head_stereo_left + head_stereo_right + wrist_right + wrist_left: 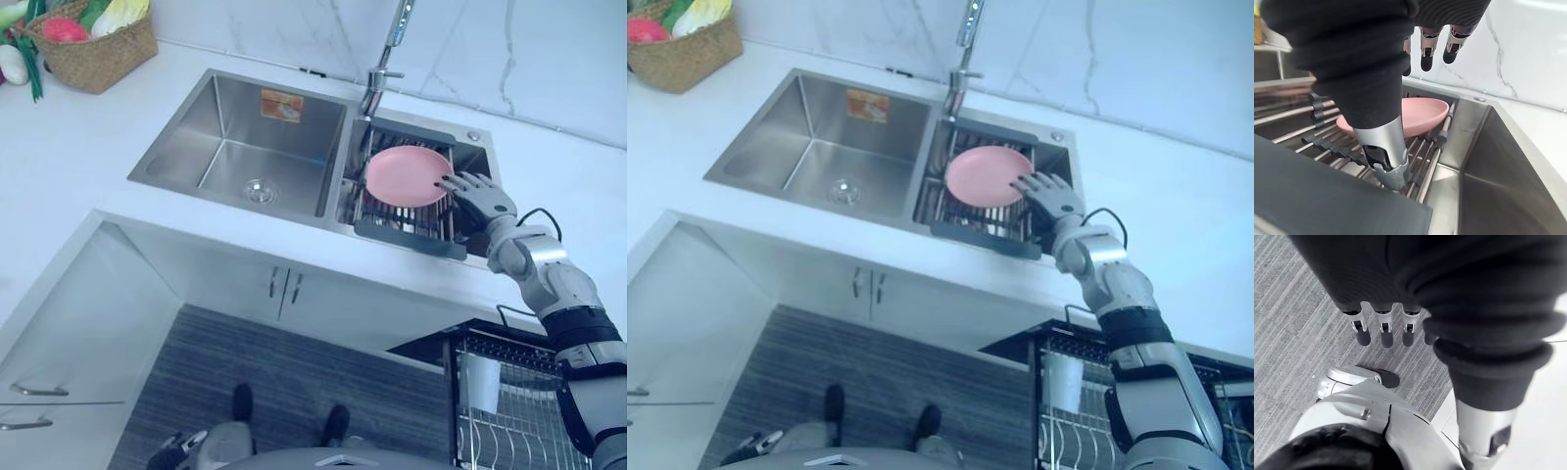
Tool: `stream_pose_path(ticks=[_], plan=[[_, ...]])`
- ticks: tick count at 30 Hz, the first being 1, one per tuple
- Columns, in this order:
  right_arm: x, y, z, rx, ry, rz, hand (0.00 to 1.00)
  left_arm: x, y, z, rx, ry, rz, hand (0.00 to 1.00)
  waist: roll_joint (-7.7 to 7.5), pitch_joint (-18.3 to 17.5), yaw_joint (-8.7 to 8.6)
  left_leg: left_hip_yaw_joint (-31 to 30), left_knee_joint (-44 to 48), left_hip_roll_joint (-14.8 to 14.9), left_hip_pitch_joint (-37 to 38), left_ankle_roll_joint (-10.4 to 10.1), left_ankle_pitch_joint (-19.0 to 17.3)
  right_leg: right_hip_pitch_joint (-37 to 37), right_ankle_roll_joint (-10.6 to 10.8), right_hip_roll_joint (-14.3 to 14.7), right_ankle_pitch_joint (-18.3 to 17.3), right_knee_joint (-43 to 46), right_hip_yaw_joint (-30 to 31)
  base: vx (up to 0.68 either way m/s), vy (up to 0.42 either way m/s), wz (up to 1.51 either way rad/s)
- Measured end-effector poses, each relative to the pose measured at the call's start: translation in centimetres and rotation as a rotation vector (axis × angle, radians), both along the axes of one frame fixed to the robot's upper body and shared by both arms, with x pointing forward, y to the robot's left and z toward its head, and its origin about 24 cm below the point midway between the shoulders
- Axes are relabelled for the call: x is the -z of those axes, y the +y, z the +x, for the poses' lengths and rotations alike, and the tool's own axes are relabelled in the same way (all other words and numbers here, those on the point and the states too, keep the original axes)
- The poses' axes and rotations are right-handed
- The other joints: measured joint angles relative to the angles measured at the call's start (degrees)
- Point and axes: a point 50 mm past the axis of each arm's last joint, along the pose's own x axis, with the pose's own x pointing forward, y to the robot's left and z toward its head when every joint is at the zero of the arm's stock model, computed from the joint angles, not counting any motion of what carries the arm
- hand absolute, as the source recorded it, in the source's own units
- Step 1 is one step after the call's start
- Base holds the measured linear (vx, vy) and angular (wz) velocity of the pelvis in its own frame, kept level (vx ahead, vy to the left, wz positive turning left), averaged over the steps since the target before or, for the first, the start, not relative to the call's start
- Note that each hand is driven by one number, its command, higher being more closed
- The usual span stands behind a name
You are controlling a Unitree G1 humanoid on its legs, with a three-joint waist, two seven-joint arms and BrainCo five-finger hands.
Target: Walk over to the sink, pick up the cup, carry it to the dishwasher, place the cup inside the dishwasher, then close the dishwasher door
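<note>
One pink dish (407,176) lies on the slatted rack (407,233) in the right basin of the two-basin sink (220,108), below the single faucet (372,93). The right hand (477,201) is spread just beside the dish's right edge, clasping nothing. One vegetable basket (98,54) sits far left on the counter (78,147), and the left wrist view shows the left hand (1382,330) with straight fingers above the floor (1293,308).

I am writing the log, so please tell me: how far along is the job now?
Done: the robot stands at the sink. In hand: the right hand, fingers open, is at the edge of the pink dish on the drying rack in the right basin, not yet gripping it. The left hand hangs open over the floor. Left: grasp, carry to the dishwasher rack, place it, close the door.
</note>
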Motion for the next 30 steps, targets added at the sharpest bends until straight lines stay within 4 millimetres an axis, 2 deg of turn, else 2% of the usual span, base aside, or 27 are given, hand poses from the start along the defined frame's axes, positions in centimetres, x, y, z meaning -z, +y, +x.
stream_pose_path(ticks=[4, 6, 15, 22, 26, 30], plan=[[-0.6, 0.3, 0.5, 0.005, -0.036, -0.008, 0.0, -0.2, 0.2, 0.4, -0.015, -0.026, 0.004, 0.0, 0.05, 1.03, 0.4, -0.21, 0.0, -0.06, -0.06, 0.11, 0.09, 0.0, 0.14, 0.0, 0.18, 0.0, -0.17, 0.03, 0.011, 0.02], [-1.5, 0.6, 1.0, -0.003, -0.078, -0.004, 0.0, -0.5, 0.2, 1.2, -0.024, -0.064, 0.004, 0.0, 0.19, 3.2, 0.46, -0.26, 0.0, -0.06, -0.35, 0.14, 0.28, -0.26, -0.05, 0.0, 0.25, 0.0, -0.19, 0.0, 0.0, 0.0], [-4.4, 1.3, 2.0, -0.018, -0.241, 0.023, 0.0, -1.0, 0.9, 2.9, -0.07, -0.144, 0.025, 0.0, 0.15, 7.66, 1.32, -0.85, 0.08, -0.24, -2.39, 0.75, 1.12, -2.13, -0.02, -0.02, 0.91, 0.01, -0.61, 0.05, 0.011, 0.03], [-5.4, 2.3, 2.6, -0.042, -0.26, 0.003, 0.0, -1.5, 1.6, 3.8, -0.087, -0.183, 0.039, 0.0, 0.09, 8.64, 1.86, -1.03, 0.35, -0.11, -4.12, 0.88, 1.4, -3.69, -0.33, -0.01, 1.24, 0.14, -0.99, 0.07, 0.002, 0.03], [-7.1, 2.7, 3.3, -0.042, -0.287, -0.007, 0.0, -1.9, 1.8, 4.9, -0.089, -0.217, 0.035, 0.0, 0.27, 10.29, 1.89, -1.14, 0.32, 0.14, -4.96, 0.85, 1.57, -4.59, -0.47, 0.05, 1.3, 0.55, -1.0, 0.01, 0.002, 0.0], [-8.0, 2.9, 3.5, -0.055, -0.292, -0.028, 0.0, -2.0, 1.9, 5.5, -0.083, -0.234, 0.034, 0.0, 0.54, 11.31, 2.03, -1.3, 0.34, 0.24, -6.22, 0.88, 2.05, -5.9, -0.69, 0.09, 1.47, 0.77, -1.12, 0.03, 0.0, 0.02]])
